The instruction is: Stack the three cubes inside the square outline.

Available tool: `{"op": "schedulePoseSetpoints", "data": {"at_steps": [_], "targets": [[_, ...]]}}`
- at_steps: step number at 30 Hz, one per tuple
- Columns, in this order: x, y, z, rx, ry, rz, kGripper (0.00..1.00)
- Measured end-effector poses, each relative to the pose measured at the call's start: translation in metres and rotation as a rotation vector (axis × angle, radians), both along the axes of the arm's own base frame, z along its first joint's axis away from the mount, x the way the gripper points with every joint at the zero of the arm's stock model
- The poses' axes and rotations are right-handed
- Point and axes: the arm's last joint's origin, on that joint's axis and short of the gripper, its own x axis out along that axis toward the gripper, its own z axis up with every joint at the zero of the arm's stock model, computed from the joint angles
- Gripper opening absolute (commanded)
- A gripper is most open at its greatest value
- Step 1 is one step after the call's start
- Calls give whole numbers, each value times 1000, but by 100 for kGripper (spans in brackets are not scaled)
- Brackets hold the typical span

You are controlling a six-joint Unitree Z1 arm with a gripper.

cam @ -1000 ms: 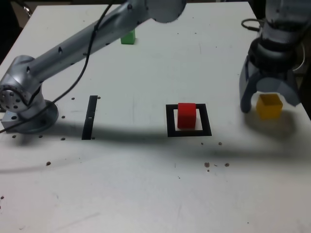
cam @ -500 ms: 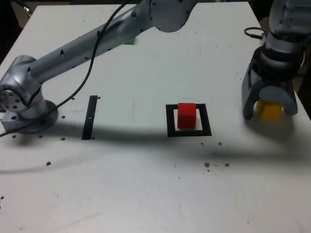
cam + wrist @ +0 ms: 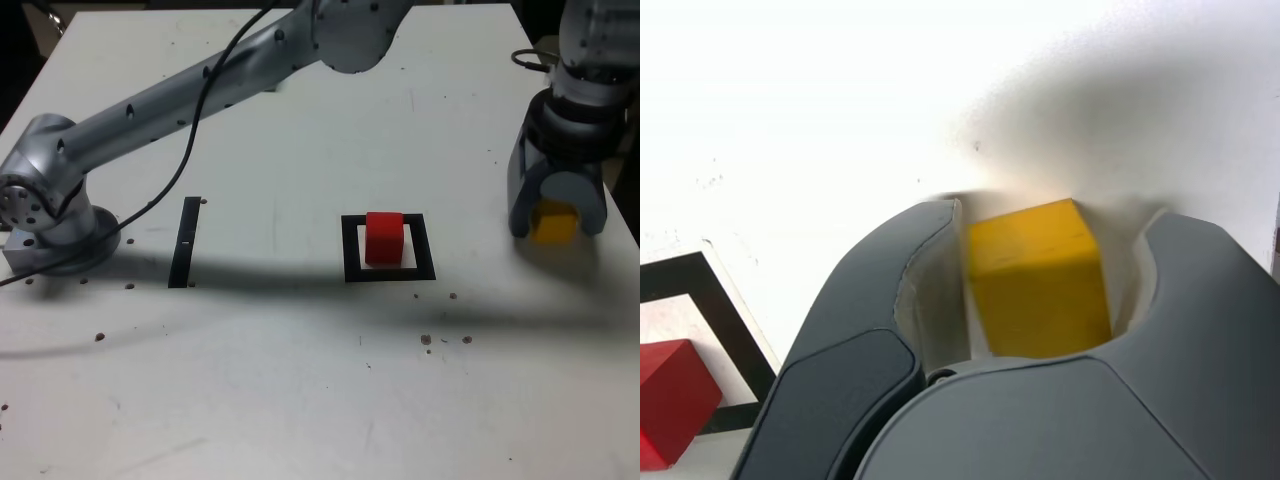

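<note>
Since the earlier frame, your gripper (image 3: pixel 1055 215) has lowered slightly and narrowed around the yellow cube (image 3: pixel 1040 280). Its jaws stand apart, the cube between them; you can't confirm a clamp. Left of your gripper in the exterior view, the red cube (image 3: pixel 384 240) sits inside the square outline (image 3: pixel 350 249).

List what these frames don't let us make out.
- Green cube: not seen in either view; the arm may cover it in the exterior view.
- Red cube: cut off by the wrist view's edge.
- Yellow cube: its base in the wrist view, behind the pincer.
</note>
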Motion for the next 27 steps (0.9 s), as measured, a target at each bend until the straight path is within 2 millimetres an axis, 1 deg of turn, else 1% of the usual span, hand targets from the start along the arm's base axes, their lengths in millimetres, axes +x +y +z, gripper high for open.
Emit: {"op": "schedulePoseSetpoints", "data": {"at_steps": [12,17,22,24,27], "targets": [[1,0,2,-10,-11,1,9],[0,0,4,-20,-12,1,8],[-5,-1,8,-39,7,-11,8],[-10,-1,15,-44,13,-20,8],[-22,0,36,-47,10,-39,8]]}}
